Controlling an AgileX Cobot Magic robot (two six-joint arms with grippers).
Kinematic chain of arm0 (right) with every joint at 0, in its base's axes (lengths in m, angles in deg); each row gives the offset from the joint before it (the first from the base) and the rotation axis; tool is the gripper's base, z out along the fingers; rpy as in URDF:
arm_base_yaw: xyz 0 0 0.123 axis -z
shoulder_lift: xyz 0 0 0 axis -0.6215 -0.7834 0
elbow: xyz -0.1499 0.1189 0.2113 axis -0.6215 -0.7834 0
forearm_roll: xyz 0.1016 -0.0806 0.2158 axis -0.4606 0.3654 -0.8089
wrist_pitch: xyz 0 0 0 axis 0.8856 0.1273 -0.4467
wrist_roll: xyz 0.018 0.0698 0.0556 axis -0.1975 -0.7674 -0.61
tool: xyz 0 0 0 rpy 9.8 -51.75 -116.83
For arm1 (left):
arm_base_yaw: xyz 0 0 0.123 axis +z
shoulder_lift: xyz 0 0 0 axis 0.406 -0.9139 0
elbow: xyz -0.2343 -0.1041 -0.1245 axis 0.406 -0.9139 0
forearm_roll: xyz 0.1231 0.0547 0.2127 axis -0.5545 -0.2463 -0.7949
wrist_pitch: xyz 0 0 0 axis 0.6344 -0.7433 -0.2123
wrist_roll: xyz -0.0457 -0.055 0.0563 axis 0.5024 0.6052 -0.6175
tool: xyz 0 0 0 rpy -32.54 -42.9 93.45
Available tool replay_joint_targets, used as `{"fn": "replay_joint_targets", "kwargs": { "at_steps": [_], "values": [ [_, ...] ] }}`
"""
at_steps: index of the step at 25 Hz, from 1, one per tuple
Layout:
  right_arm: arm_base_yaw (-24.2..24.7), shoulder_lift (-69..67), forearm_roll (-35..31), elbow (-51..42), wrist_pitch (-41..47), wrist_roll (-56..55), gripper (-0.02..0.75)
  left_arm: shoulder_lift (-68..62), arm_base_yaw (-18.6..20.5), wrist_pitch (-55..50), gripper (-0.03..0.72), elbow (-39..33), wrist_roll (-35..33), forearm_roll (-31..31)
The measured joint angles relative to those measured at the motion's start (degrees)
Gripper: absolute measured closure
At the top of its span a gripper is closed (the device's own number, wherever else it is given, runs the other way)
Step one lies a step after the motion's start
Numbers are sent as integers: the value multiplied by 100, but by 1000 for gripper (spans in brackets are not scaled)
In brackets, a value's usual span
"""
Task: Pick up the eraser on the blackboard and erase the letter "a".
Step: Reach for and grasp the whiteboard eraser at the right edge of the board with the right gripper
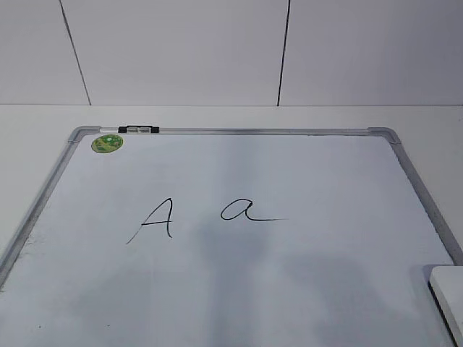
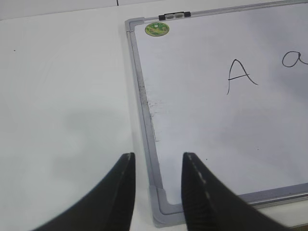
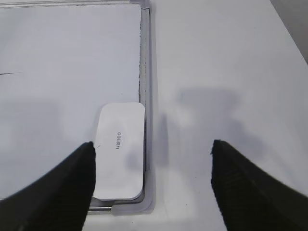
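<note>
In the blackboard's (image 3: pixel 72 57) corner, eraser (image 3: pixel 120 151) lengthwise along frame.

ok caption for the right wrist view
Open right pincer hovering above the eraser in the blackboard corner.

Blackboard (image 1: pixel 289 289) smooth, metal-framed; eraser (image 3: pixel 121 149) matt plastic.

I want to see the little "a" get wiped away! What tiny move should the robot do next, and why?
Probably shift the right hand a little to its left and lower it over the eraser. That hand is wide open and empty, and the eraser lies flat in the blackboard's near right corner, nearer its left finger than midway between the fingers. The letter "a" is unwiped.
</note>
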Motion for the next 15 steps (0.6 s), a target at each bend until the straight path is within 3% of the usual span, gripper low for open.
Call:
{"fn": "replay_joint_targets", "kwargs": {
  "at_steps": [15],
  "values": [
    [0, 0, 0, 0, 0, 0, 146, 0, 0, 0, 443, 0, 0, 0]
  ]
}}
